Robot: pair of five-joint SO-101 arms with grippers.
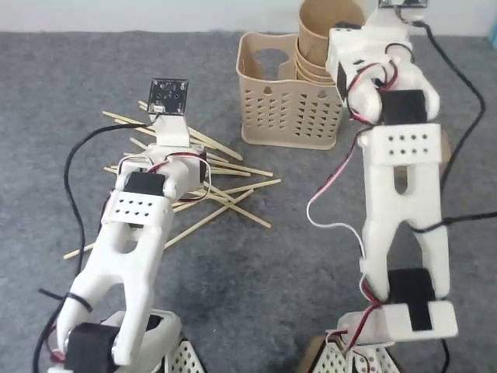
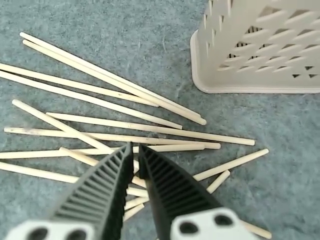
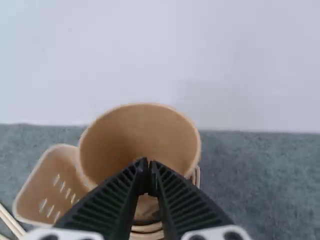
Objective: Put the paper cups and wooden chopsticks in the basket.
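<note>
Several wooden chopsticks [image 1: 225,167] lie scattered on the grey carpet to the left of the beige basket [image 1: 283,109]. My left gripper [image 1: 166,132] hangs over that pile; in the left wrist view its black fingers [image 2: 134,148] are shut with nothing between them, just above the chopsticks [image 2: 125,125]. A stack of paper cups [image 1: 318,35] stands in the right part of the basket. My right gripper [image 1: 335,47] is right beside the stack. In the right wrist view it is shut [image 3: 147,162] in front of the top cup's mouth [image 3: 140,130].
The basket's perforated wall [image 2: 250,55] stands close to the far end of the chopstick pile. Its left part [image 1: 264,58] holds nothing. A pale wall rises behind the carpet. Both arm bases sit at the near edge.
</note>
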